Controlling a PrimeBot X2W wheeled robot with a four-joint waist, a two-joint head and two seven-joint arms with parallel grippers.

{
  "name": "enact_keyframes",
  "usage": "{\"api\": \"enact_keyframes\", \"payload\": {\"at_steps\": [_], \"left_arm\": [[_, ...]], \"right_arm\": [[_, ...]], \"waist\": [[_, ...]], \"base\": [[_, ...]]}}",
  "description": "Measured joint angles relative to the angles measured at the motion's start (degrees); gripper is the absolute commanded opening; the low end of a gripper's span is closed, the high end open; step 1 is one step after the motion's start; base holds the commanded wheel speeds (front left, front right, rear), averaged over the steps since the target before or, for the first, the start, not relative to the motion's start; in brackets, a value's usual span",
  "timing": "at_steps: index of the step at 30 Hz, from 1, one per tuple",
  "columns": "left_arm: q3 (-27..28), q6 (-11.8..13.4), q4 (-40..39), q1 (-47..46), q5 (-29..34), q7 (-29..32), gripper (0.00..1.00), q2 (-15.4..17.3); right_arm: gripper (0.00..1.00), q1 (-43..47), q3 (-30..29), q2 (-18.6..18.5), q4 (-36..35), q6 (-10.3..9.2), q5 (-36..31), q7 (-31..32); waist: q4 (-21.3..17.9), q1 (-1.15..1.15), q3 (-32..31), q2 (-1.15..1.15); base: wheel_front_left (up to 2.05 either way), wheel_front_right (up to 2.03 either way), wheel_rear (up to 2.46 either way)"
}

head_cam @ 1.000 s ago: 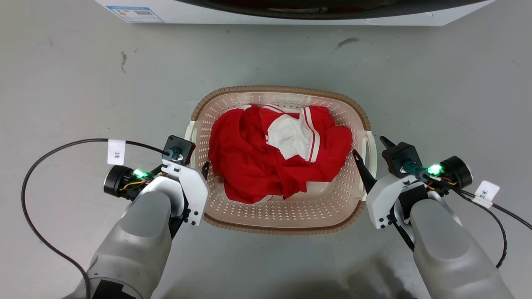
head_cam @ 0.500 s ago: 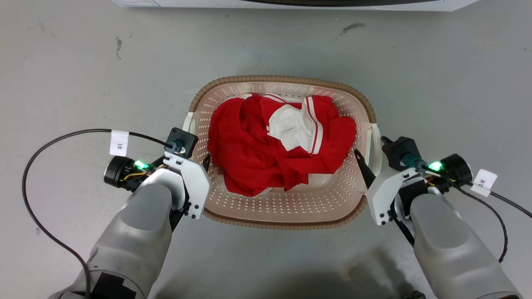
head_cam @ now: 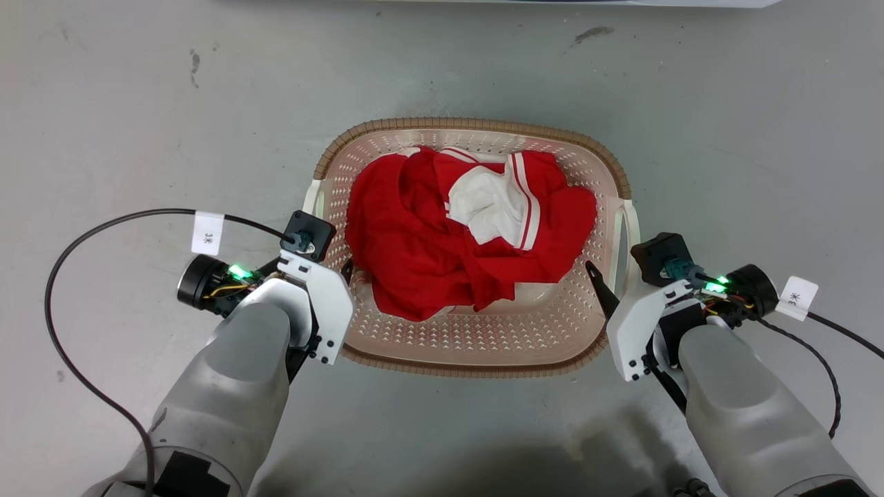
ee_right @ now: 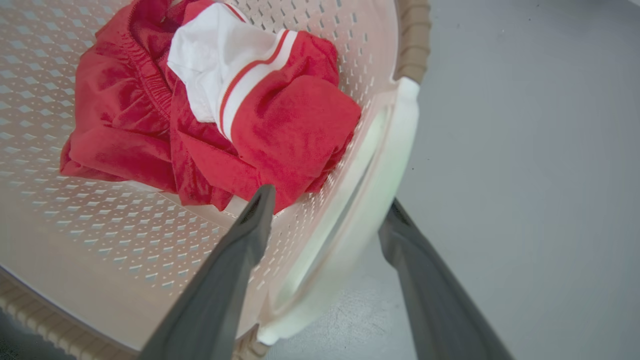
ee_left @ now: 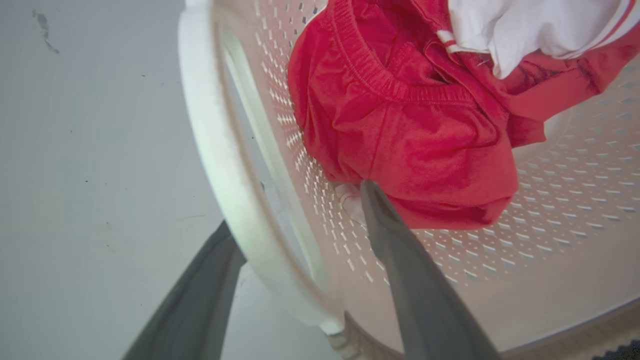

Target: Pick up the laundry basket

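since a second ago the whole head picture is shifted and everything is seen a bit bigger, so the camera is moved lower, not the things. the laundry basket [head_cam: 476, 125] is still set flat on the grey floor [head_cam: 138, 103], between the two arms, with red and white clothes [head_cam: 421, 255] heaped inside. the real change is at the sides: the right gripper [ee_right: 330, 197] is pushed further in, so its outer finger, once seen out beside the white right handle [ee_right: 397, 145], is now slid in close below it. the left gripper [ee_left: 295, 207] is brought in too. each handle is now set between two fingers, one inside the basket wall and one outside, but the fingers are held apart on both sides and nothing is squeezed yet. so the grab is judged nearly ready, and the lift is not begun. care is needed at the inner edges: the left inner fingertip is seen right at the red cloth, which could be pinched along with the left handle [ee_left: 210, 125]. plenty of bare floor is left all around, and the black cable [head_cam: 69, 290] is looped well away from the basket
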Motion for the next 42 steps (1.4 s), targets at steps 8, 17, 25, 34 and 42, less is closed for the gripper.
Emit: {"api": "enact_keyframes", "payload": {"at_steps": [8,17,25,34,42], "left_arm": [[-1.7,0.0,0.0,-0.2,-0.9,2.4,1.00,-0.4],[-3.7,0.0,0.2,0.0,-2.7,4.4,0.00,-0.3],[-5.3,0.1,0.2,0.2,-4.2,3.9,0.00,-0.2],[-6.9,0.1,0.2,2.4,-6.4,4.5,0.00,-0.5],[-8.6,0.2,0.3,5.3,-8.5,5.6,0.00,-1.0]], "right_arm": [[0.47,-1.0,2.8,0.0,1.7,0.00,2.4,1.9],[0.00,-1.3,3.8,-0.1,2.4,-0.02,3.9,2.0],[0.00,-1.7,3.9,-0.2,3.0,-0.02,3.9,2.0],[0.00,-0.4,5.3,-0.2,3.7,-0.03,4.3,2.5],[0.00,2.1,8.2,-0.5,3.7,-0.11,6.0,4.3]], "waist": [[0.1,0.00,0.5,0.00],[-0.1,0.00,0.4,0.00],[-0.1,0.00,-0.7,0.00],[0.1,0.00,-4.2,0.00],[0.2,-0.01,-8.8,0.00]], "base": [[0.00,0.00,0.00],[0.00,0.00,0.00],[0.00,0.00,0.00],[0.00,0.00,0.00],[0.00,0.00,0.00]]}}
